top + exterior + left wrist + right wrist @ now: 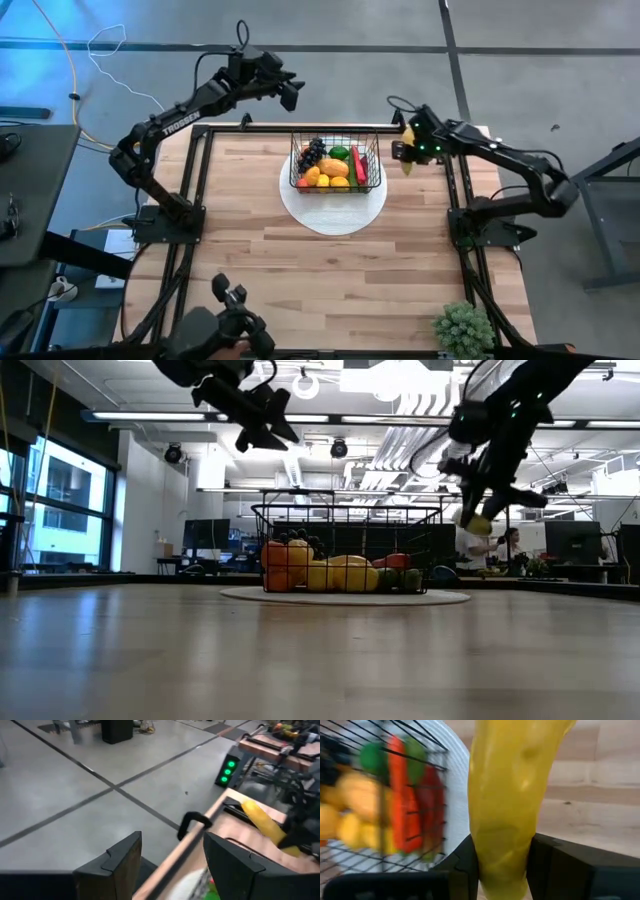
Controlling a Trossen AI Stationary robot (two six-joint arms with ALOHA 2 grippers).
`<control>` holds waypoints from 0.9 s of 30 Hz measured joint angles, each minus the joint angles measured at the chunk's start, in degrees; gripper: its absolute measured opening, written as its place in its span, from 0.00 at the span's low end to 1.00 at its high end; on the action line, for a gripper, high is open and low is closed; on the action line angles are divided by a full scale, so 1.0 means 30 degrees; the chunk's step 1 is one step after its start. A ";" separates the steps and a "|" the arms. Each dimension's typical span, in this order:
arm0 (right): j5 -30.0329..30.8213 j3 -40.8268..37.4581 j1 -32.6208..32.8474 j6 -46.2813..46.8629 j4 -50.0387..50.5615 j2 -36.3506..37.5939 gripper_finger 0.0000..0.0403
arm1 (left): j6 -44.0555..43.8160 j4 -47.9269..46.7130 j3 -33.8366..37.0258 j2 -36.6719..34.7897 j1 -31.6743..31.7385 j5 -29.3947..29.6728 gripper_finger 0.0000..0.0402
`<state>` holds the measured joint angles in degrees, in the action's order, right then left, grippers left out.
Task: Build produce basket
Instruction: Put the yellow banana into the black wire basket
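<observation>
Inspector: Banana [507,805] sits clamped between the right claw [404,152] fingers, raised just beside the basket [335,160], presumably ready to be carried over the rim.

Clerk: And the basket?

Inspector: On a white plate [333,212] mid-worktop [330,270], already holding produce [335,170]. Left claw [292,95] hangs parted and empty above the worktop's far edge, seemingly waiting.

Clerk: Surroundings?

Inspector: Pale wooden planks, potted plant [464,329] at the near corner; an office with ceiling lights beyond.

Glossy smooth banana [507,795]; wooden table [300,270]
</observation>
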<state>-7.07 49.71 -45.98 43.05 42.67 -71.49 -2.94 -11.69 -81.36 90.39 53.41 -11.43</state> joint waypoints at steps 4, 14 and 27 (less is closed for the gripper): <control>0.0005 0.0007 0.0000 -0.0334 -0.0636 0.1516 0.21 | -0.0565 -0.0207 0.0000 0.0000 -0.0872 -0.0002 0.50; 0.0175 0.0015 0.1445 -0.2145 -0.4453 0.3122 0.21 | -0.1119 -0.1509 0.0000 -0.1309 -0.2613 0.0037 0.50; 0.2472 0.0022 0.4703 -0.6809 -1.0936 0.3078 0.21 | -0.2473 -0.4867 0.0000 -0.4737 -0.3961 0.0226 0.50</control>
<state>0.34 49.78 -31.87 22.62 9.86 -62.26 -10.36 -26.30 -81.36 76.18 41.53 -10.75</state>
